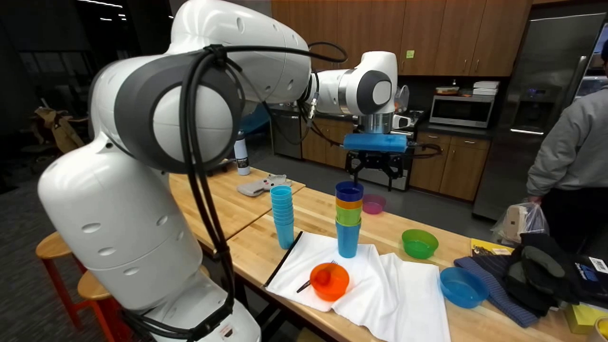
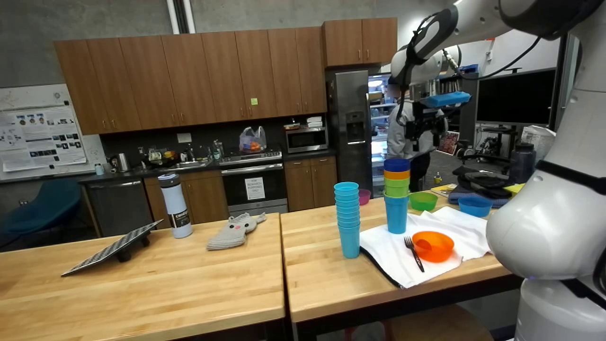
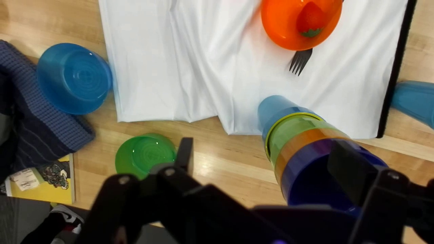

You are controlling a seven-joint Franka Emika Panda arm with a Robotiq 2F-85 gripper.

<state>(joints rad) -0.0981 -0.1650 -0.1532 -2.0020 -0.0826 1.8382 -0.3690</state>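
My gripper (image 1: 373, 183) is open and holds nothing. It hangs over the table near a tower of nested cups. The tower has a dark blue cup (image 1: 349, 191) on top, then an orange cup (image 1: 349, 204), a green cup (image 1: 348, 216) and a light blue cup (image 1: 348, 241) standing on a white cloth (image 1: 413, 294). In the wrist view one finger overlaps the mouth of the dark blue cup (image 3: 297, 163). The other finger is out to the side, near a green bowl (image 3: 144, 154). I cannot tell whether the first finger is inside the cup or above it.
An orange bowl (image 1: 339, 287) with a toy strawberry (image 3: 310, 18) and a fork (image 3: 301, 61) lie on the cloth. A light blue cup stack (image 1: 285, 235), blue bowl (image 1: 463, 287), magenta bowl (image 1: 374, 204), bottle (image 2: 175, 206) and grey mitt (image 2: 232, 234) are around. A person (image 1: 574, 142) stands behind.
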